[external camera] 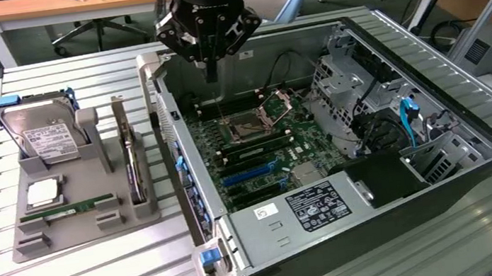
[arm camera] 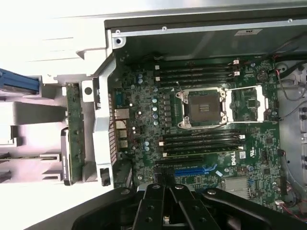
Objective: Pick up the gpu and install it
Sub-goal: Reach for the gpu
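Note:
The gpu stands on edge in a slot of the grey holder on the table, at the exterior view's left of the open computer case. It is a thin green board with a dark face and a metal end. In the wrist view the gpu is seen edge-on, just outside the case wall. My gripper hangs over the far end of the case, above the motherboard, well apart from the gpu. It is shut with nothing between its fingers. In the wrist view the gripper sits over the blue slots.
A hard drive with a white label and a memory stick share the holder. Inside the case are an open processor socket, blue card slots, a power supply and drive cages. Desks and a chair stand behind.

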`<state>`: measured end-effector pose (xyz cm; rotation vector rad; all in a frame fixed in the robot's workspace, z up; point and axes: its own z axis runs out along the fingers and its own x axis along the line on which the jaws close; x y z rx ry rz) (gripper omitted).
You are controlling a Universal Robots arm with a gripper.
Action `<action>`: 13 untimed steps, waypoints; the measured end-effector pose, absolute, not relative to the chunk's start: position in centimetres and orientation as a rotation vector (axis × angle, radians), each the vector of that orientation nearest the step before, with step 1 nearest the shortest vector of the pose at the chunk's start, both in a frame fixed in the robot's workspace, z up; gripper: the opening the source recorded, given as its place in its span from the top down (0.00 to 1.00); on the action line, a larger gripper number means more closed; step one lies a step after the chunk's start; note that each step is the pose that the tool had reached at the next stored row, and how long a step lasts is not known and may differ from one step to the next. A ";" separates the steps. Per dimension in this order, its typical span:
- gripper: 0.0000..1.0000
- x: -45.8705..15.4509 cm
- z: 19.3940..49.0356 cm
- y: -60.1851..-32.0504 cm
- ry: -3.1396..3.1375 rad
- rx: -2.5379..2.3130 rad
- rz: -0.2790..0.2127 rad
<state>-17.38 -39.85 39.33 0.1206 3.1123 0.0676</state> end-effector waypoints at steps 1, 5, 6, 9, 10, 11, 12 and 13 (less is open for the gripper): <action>0.89 -17.6 39.3 -39.8 3.112 0.121 0.068; 0.89 -19.1 39.3 -39.8 3.112 0.123 0.068; 0.89 -19.4 39.3 -39.8 3.112 0.124 0.068; 0.89 -20.3 39.3 -39.8 3.112 0.125 0.068; 0.89 -20.6 39.3 -39.8 3.112 0.126 0.068; 0.89 -20.9 39.3 -39.7 3.112 0.126 0.067; 0.89 -21.2 39.3 -39.7 3.112 0.127 0.067; 0.89 -21.6 39.3 -39.7 3.112 0.127 0.067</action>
